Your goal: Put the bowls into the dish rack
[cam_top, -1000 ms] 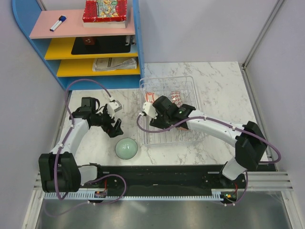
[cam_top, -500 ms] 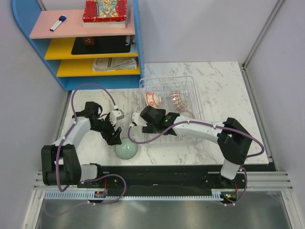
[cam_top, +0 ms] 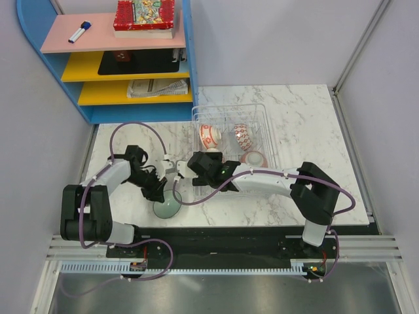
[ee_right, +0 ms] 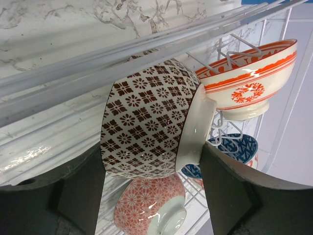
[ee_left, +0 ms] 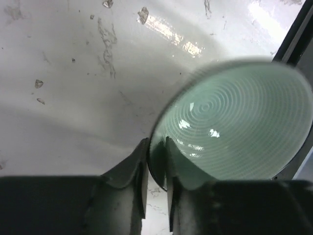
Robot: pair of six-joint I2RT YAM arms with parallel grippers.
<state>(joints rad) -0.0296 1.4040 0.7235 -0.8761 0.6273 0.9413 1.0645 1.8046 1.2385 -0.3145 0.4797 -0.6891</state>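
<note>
My left gripper (cam_top: 161,190) is shut on the rim of the plain pale green bowl (cam_top: 168,205), near the table's front edge. In the left wrist view the fingers (ee_left: 132,171) pinch the rim of this ribbed green bowl (ee_left: 239,122), which is tilted. My right gripper (cam_top: 204,167) is shut on the brown lattice bowl (ee_right: 146,122) at the front left corner of the clear dish rack (cam_top: 263,118). That bowl lies on its side between the fingers (ee_right: 80,191). In the rack are an orange-and-white bowl (cam_top: 209,136), a blue and red patterned bowl (cam_top: 242,137) and a pink floral bowl (cam_top: 254,158).
A blue shelf unit (cam_top: 186,72) with pink and yellow boards stands at the back left, close to the rack's far left corner. The rack's rim (ee_right: 146,44) runs just left of the brown bowl. Grey walls close in both sides of the marble table (cam_top: 308,118).
My left gripper came down to the green bowl and shut on its rim, tipping it up. The right gripper carried the brown bowl left and nearer, to the rack's front left corner.
</note>
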